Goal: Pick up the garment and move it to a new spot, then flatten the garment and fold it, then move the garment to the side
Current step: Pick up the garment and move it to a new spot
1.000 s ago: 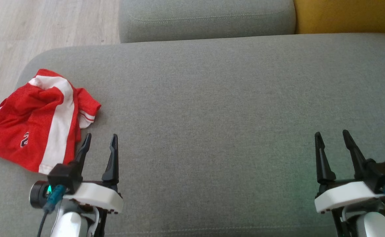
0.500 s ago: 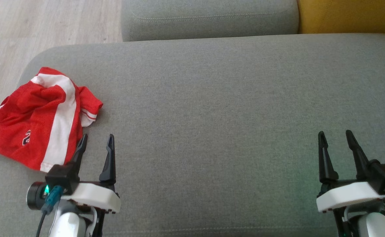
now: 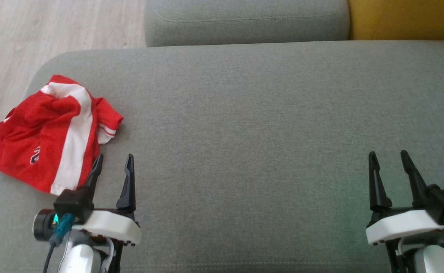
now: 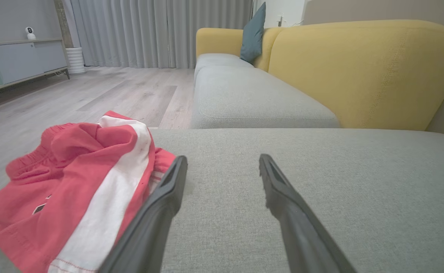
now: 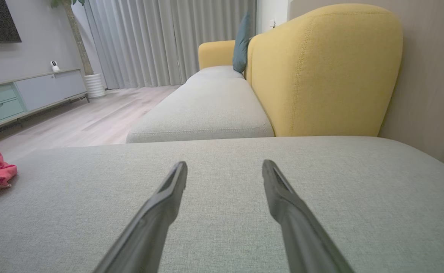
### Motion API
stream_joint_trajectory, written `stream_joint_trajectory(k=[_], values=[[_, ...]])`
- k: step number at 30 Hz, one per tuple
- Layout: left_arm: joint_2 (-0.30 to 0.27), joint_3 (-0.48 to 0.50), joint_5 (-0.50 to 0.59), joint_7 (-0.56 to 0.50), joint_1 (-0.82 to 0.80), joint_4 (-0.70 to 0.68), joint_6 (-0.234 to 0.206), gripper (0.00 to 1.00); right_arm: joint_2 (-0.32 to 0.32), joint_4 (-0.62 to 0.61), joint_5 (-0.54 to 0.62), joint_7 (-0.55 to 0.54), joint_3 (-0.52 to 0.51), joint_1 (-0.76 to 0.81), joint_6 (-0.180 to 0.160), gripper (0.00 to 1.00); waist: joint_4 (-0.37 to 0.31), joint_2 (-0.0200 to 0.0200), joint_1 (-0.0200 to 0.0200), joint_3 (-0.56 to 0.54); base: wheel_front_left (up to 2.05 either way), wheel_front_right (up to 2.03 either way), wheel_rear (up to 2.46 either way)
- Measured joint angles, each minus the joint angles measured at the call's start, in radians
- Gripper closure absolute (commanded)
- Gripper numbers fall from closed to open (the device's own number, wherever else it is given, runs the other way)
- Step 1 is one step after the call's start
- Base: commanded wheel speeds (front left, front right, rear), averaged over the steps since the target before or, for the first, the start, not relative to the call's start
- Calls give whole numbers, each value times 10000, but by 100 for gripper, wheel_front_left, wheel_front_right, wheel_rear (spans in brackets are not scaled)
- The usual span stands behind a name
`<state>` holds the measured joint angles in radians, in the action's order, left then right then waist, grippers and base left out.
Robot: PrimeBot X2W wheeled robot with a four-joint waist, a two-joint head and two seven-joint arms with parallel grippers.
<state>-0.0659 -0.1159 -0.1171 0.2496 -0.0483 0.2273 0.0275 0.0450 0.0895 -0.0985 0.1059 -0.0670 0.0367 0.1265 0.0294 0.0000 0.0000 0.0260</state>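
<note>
On the grey cushion (image 3: 244,113), the red garment (image 3: 47,132) perhaps touches the left jaws; both pairs gape empty.

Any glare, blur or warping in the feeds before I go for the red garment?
Head view: even, soft light, no glare; a faint green tint on the grey cushion by the right gripper. Left wrist view: garment reasonably sharp, the fingers blur toward the bottom. Right wrist view: wide-angle stretch, garment cropped at the left edge.

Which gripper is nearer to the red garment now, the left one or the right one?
Left. The left gripper, open, sits just beside the garment, at its edge nearest the robot. The right gripper, also open, is far off across the grey cushion.
</note>
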Motion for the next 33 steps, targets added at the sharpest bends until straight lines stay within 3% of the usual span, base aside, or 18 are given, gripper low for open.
stream_joint_trajectory(k=[9, 26, 33], values=[[6, 65, 113, 0, -301, -29, -12, 0, -2, -255, -71, 6, 163, -2, 0, 0, 775, 0, 0, 122, 0, 0, 0], [-27, 685, 77, 0, -395, -265, -2, 0, -6, -980, -73, -261, 715, -17, 0, 0, 3279, 0, 0, 250, 0, 0, 0], [6, 683, 42, 0, -384, -290, 2, 0, -6, -1049, -73, -332, 717, -17, 0, 0, 3692, 0, 0, 287, 0, 0, 0]])
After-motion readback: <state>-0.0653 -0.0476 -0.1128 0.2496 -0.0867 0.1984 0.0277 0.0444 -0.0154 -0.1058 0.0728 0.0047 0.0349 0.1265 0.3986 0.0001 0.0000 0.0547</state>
